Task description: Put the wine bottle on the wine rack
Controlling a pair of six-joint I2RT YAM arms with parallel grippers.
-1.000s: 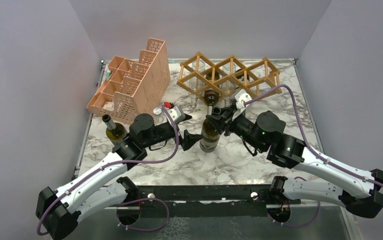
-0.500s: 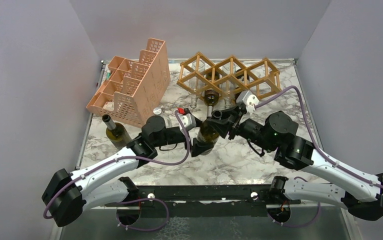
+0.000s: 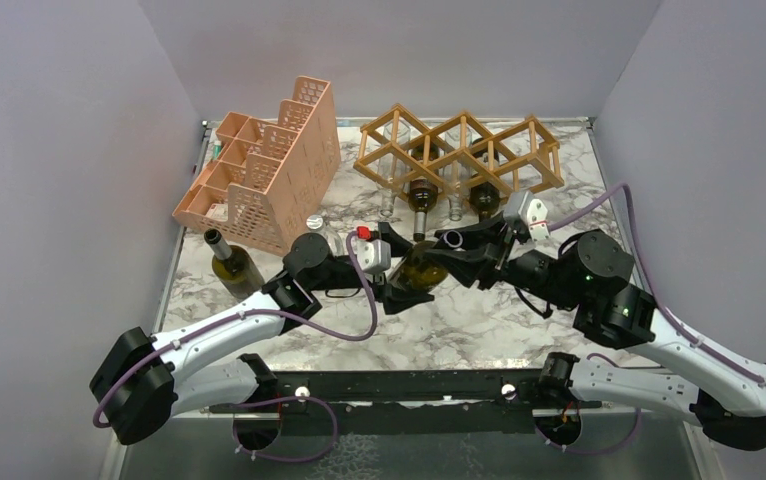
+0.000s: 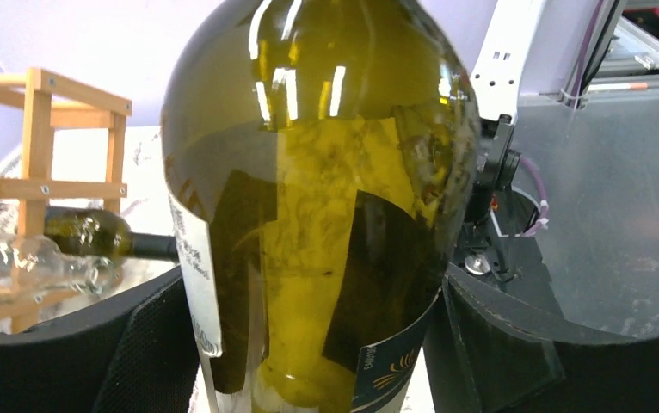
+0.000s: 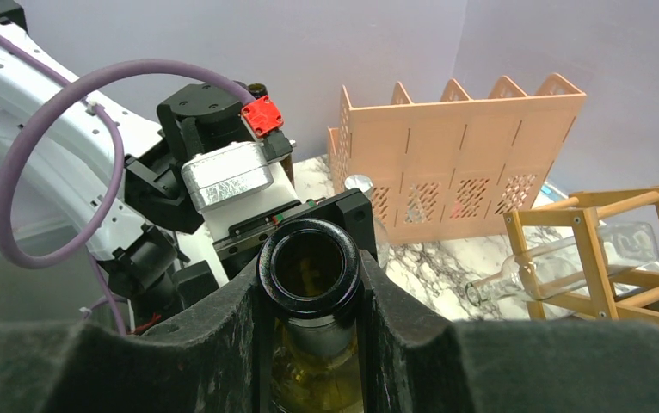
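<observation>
R gripper clamped on neck of wine bottle, just below the mouth, one finger each side. L gripper closing round the lower body, pads at both sides by the label. Bottle tilted btwn the two grippers, neck twd R fingers, base twd L. Wine rack sits beyond both sets of fingertips, apart from the bottle, w/ dark bottles lying in it.

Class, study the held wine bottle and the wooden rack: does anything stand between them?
No loose item lies between the wine bottle and the wine rack. But two dark bottles already fill the lower openings straight ahead, ends sticking out, so those slots are blocked.
</observation>
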